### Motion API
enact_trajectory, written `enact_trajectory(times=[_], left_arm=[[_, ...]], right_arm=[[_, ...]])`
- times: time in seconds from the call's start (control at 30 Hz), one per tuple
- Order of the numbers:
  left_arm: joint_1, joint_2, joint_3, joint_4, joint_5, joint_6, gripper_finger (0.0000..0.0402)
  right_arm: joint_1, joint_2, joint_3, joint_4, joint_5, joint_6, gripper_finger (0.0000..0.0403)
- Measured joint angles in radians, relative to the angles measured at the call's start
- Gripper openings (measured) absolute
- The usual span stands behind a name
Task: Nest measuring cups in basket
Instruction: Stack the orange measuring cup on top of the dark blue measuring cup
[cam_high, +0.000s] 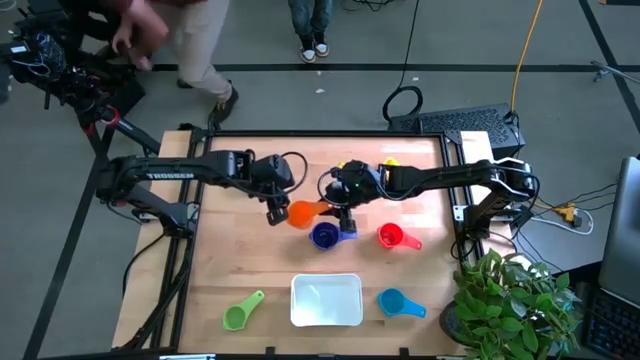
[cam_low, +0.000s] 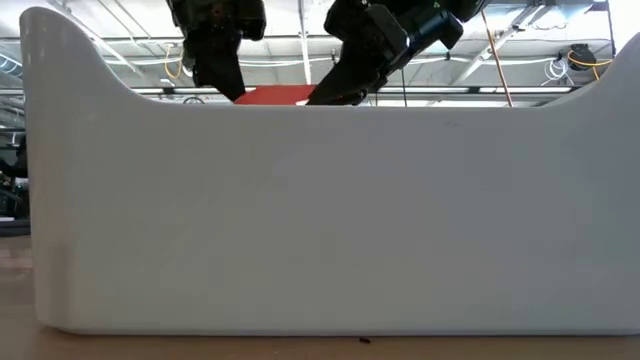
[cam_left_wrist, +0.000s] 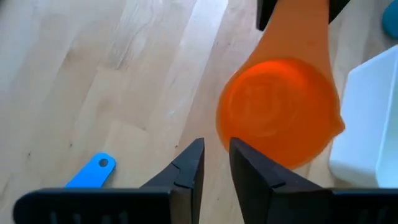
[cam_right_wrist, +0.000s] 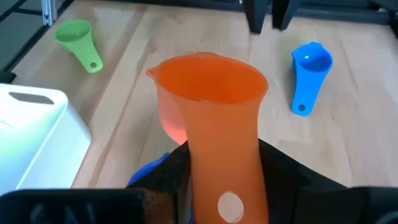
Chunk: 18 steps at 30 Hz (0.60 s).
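The orange measuring cup (cam_high: 300, 213) hangs in the air between both grippers, over the table's middle. My right gripper (cam_high: 343, 212) is shut on it. My left gripper (cam_left_wrist: 216, 163) points down just left of the cup, with a narrow gap between its fingers and nothing in them. A light blue cup (cam_right_wrist: 311, 62) lies on the table beneath it. The dark blue cup (cam_high: 323, 236) and the red cup (cam_high: 390, 236) sit upright on the wood. The green cup (cam_high: 240, 315) and another light blue cup (cam_high: 395, 302) flank the white basket (cam_high: 326, 300) at the near edge. Something yellow (cam_high: 385, 162) shows behind my right arm. My right gripper pinches the orange cup's flat handle (cam_right_wrist: 227, 165) between its two fingers, near the free end with the hole. The fingers slant down from the table's right and lie along the handle. The cup is lifted clear and upright, its bowl (cam_right_wrist: 208, 87) pointing away from the gripper.
The basket's white wall (cam_low: 320, 210) fills the low view, with only the arms and a strip of orange above it. Bare wood lies left of the green cup and toward the far left corner. A potted plant (cam_high: 510, 300) stands off the near right corner. People stand beyond the far edge.
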Motion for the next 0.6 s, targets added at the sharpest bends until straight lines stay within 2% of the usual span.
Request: enact_trajectory(times=[0.2, 0.4, 0.53, 0.6], left_arm=[[-0.017, -0.099, -0.001, 0.001, -0.074, 0.003, 0.0081], [-0.069, -0.189, -0.001, 0.014, -0.173, 0.003, 0.0081], [-0.113, -0.223, -0.038, 0.128, -0.202, 0.019, 0.0081], [-0.133, -0.247, -0.077, 0.210, -0.201, 0.039, 0.0081]], right_arm=[[0.000, -0.017, -0.036, -0.031, -0.001, 0.009, 0.0124], [0.000, -0.136, -0.159, 0.003, 0.000, 0.047, 0.0125], [0.014, -0.249, -0.316, 0.173, 0.003, 0.093, 0.0125], [0.032, -0.280, -0.402, 0.312, 0.008, 0.114, 0.0125]])
